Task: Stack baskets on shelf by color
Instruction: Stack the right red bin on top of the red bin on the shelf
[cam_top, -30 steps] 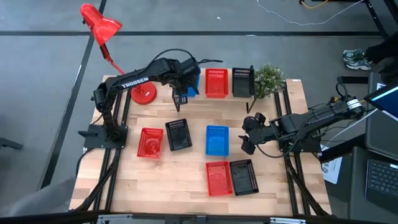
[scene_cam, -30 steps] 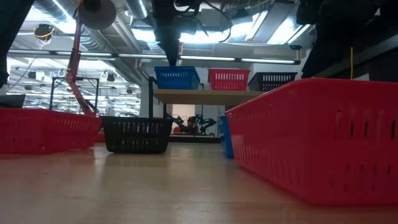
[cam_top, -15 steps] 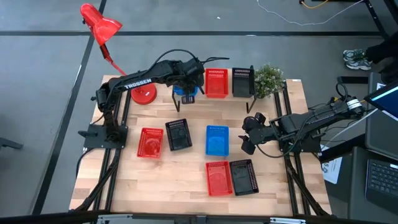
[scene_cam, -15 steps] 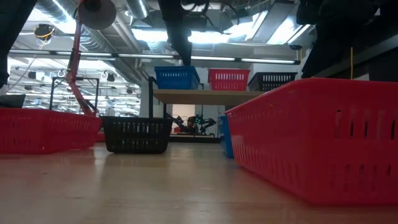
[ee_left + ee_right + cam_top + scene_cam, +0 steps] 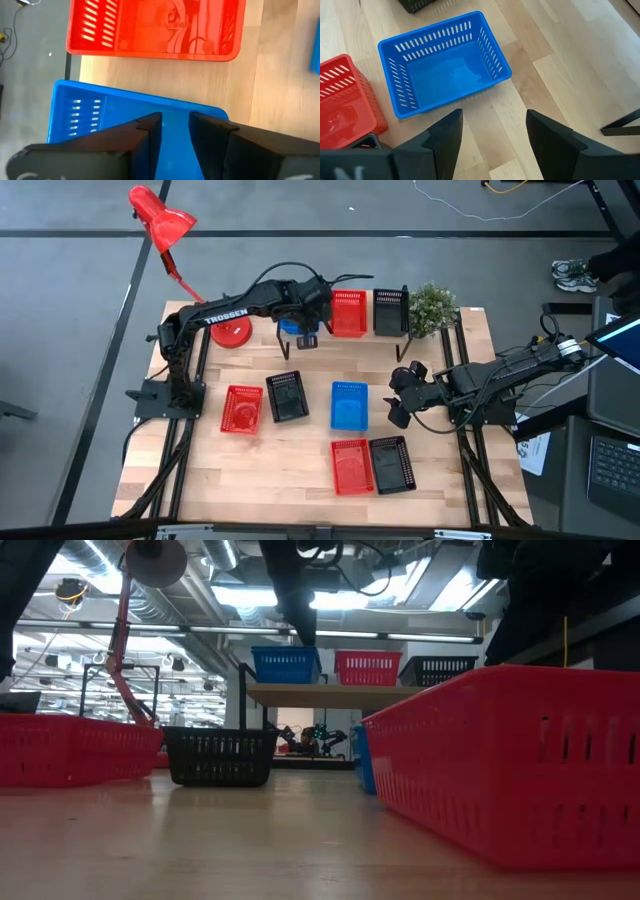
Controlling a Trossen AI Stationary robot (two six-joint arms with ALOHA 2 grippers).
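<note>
High view: left gripper (image 5: 306, 330) has shifted further over the blue basket (image 5: 297, 328) on the shelf (image 5: 365, 335) since a second ago. Left wrist view: fingers (image 5: 150, 131) narrowly parted over its floor, pinching nothing. Right wrist view: right gripper (image 5: 492, 131) half open by the table's blue basket (image 5: 444, 68); likely next.

Over the last second your left gripper (image 5: 306, 332) has travelled from above the left part of the blue basket on the shelf (image 5: 297, 326) to a position farther right above that basket. In the low view the arm's dark column has shifted rightward, from the basket's left portion to its right end. The arm has also stretched out farther toward the red basket on the shelf (image 5: 348, 313). You now see the fingers (image 5: 150, 131) a narrow gap apart, with the blue basket's floor showing between them
</note>
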